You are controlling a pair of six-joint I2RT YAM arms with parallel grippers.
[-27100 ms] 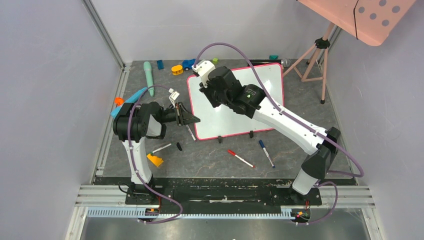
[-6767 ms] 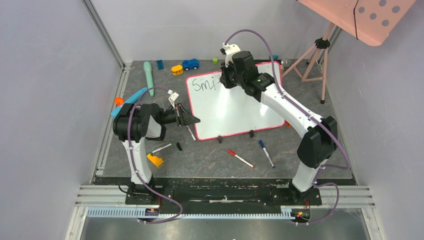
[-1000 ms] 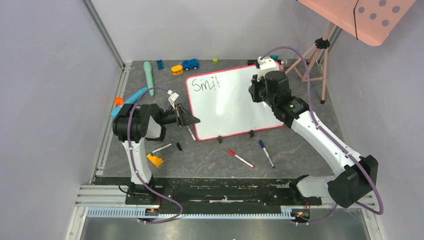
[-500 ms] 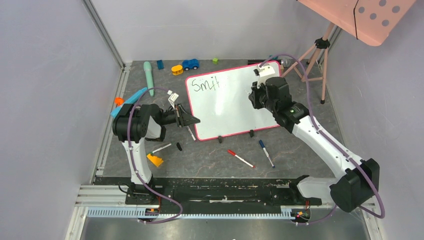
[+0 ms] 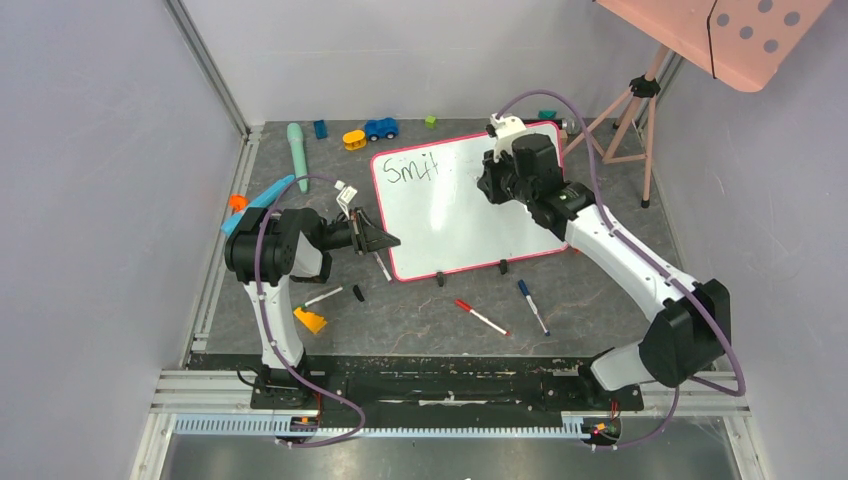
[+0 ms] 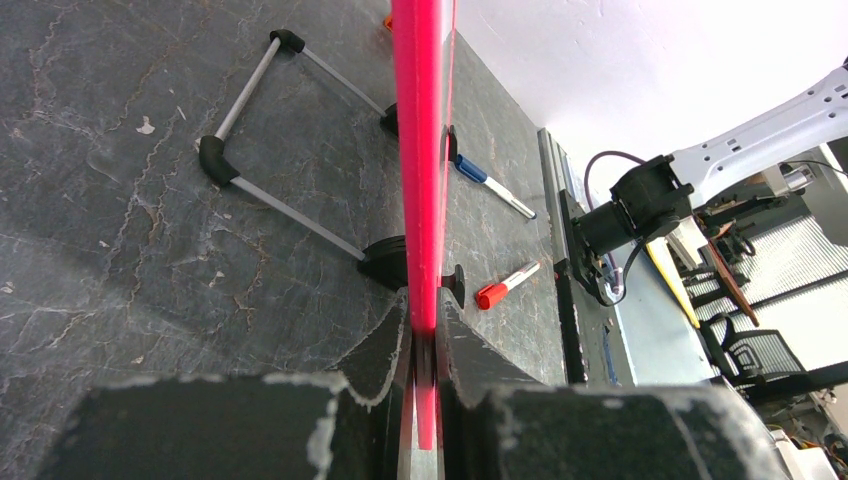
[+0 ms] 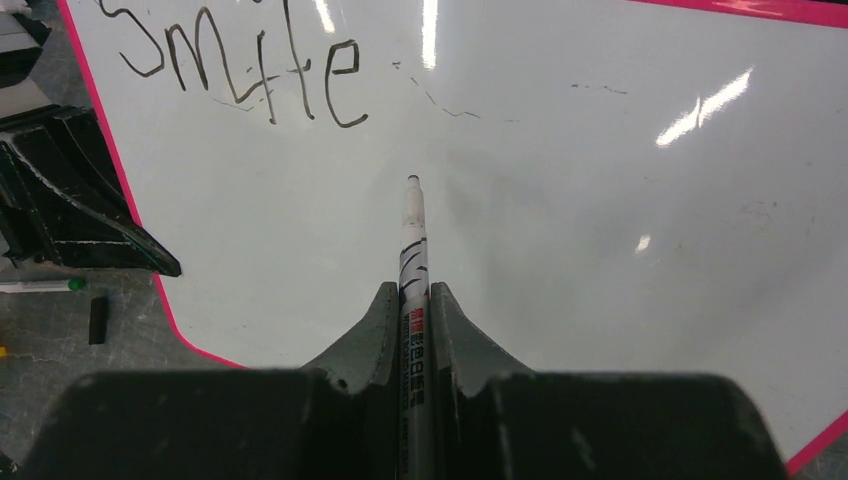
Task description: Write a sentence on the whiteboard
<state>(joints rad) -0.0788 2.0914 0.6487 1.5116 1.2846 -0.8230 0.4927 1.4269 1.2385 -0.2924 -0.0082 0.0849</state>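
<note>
Dark stone-look table (image 5: 400,320), whiteboard (image 5: 450,220) propped at mid-back, one word written.

Stands tilted on small black feet, pink frame (image 6: 420,150) seen edge-on from the left wrist. Over its upper right part, right gripper (image 7: 410,295), fingers pressed tight on a black-and-white marker (image 7: 412,260); tip aimed at bare white surface below and right of the writing, contact with the surface not clear. At the lower left edge, left gripper (image 6: 420,320), pinching the frame between nearly closed fingers. In the upper left corner, the word (image 7: 276,85): thin black strokes, roughly "Smife". Loose on the table just in front of the feet, apart from each other: red pen (image 5: 481,317), blue pen (image 5: 532,306).
</note>
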